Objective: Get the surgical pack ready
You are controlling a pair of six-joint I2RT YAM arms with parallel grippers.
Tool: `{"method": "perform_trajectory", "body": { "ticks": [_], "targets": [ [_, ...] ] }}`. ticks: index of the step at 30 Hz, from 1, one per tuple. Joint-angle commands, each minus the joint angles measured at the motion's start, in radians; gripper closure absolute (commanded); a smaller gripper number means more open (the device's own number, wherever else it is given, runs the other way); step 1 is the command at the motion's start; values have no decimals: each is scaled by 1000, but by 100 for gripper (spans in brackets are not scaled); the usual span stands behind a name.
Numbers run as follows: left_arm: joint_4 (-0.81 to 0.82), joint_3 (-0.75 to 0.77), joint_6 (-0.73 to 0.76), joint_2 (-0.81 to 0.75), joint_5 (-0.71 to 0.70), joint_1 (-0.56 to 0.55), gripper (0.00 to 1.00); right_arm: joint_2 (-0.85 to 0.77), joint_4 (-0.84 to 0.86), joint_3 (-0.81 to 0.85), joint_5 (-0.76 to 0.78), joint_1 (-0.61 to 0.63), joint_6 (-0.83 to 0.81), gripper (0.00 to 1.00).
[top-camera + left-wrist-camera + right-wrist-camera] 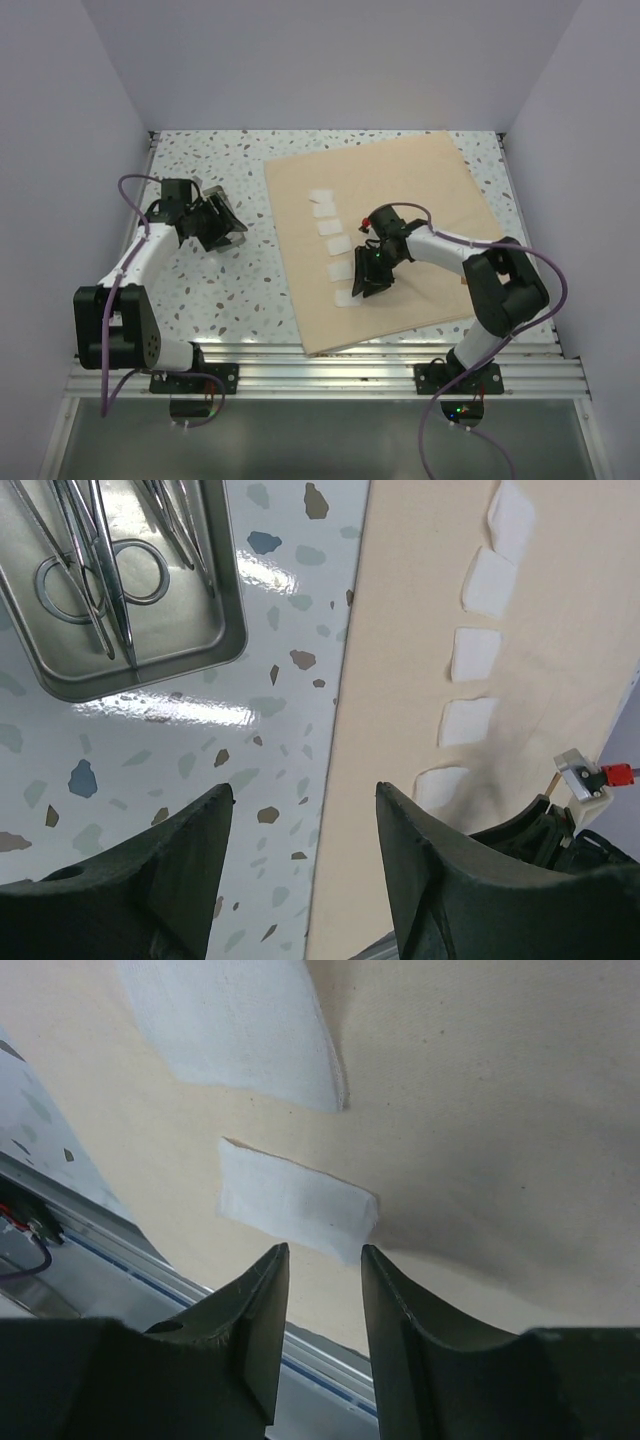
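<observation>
The tan cloth (420, 230) lies spread flat on the right half of the table, with several white gauze squares (340, 246) in a column along its left side. My right gripper (365, 280) hovers low over the nearest squares. In the right wrist view its jaws (325, 1252) stand narrowly open, empty, just short of a small gauze square (295, 1205). My left gripper (305, 795) is open and empty above the speckled table, left of the cloth. The silver tin (120, 670) lies beyond it, holding steel instruments (100, 570).
The speckled table (220, 290) ends at a metal rail (330, 365) along the near edge, just past the cloth's front hem. White walls close in both sides and the back. The right arm's wrist (590, 780) shows at the edge of the left wrist view.
</observation>
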Motion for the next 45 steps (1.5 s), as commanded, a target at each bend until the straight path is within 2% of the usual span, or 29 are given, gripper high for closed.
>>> {"method": "perform_trajectory", "body": {
  "ticks": [1,10,20,37,40,42,45],
  "targets": [
    [-19,40,18,-33,-14,-3,37,15,76,-4,-3,1,6,62],
    [-36,34,35,-43,-7,-5,37,24,41,-2,33,-1,-15,67],
    [-30,34,39,-29,4,-7,37,-54,-32,13,51,1,-31,64],
    [-53,48,62,-26,4,-10,37,55,83,-31,22,-1,-1,62],
    [-50,48,62,-20,9,-10,37,65,96,-37,11,4,0,67],
    [-46,48,61,-15,12,-11,37,72,96,-28,5,12,2,74],
    [-46,52,61,-10,16,-11,37,73,85,-7,17,21,3,77]
  ]
}}
